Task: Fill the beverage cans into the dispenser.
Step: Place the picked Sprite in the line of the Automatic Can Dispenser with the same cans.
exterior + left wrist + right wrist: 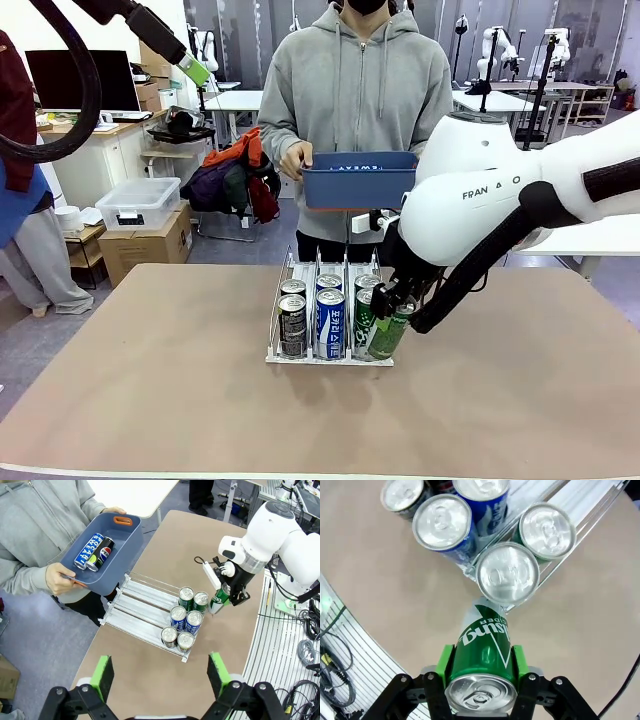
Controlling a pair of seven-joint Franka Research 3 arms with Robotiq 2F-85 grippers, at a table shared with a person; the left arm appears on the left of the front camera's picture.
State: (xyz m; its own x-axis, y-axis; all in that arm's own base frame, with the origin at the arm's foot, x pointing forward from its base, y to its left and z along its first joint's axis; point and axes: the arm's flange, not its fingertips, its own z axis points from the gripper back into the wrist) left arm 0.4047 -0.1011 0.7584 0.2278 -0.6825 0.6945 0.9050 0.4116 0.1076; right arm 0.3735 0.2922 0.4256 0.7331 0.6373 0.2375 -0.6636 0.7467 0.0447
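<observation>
Green can (485, 640), tilted, sits pinched in the right end effector (482, 666) just beside the dispenser (145, 605) front corner (six cans (178, 615) stand inside); left end effector (161, 675) hangs spread.

Dispenser (145, 600): 1, three lanes. Cans standing in it: 6, namely green cans (186, 596) 2, blue-and-white cans (178, 615) 2, black cans (169, 635) 2. Tilted green can (219, 599) just beside the dispenser: 1. Blue bin (107, 580) beyond the dispenser's far end: 1, holding 2: one blue-and-white can (89, 551), one black can (102, 553). Cans total: 9.
</observation>
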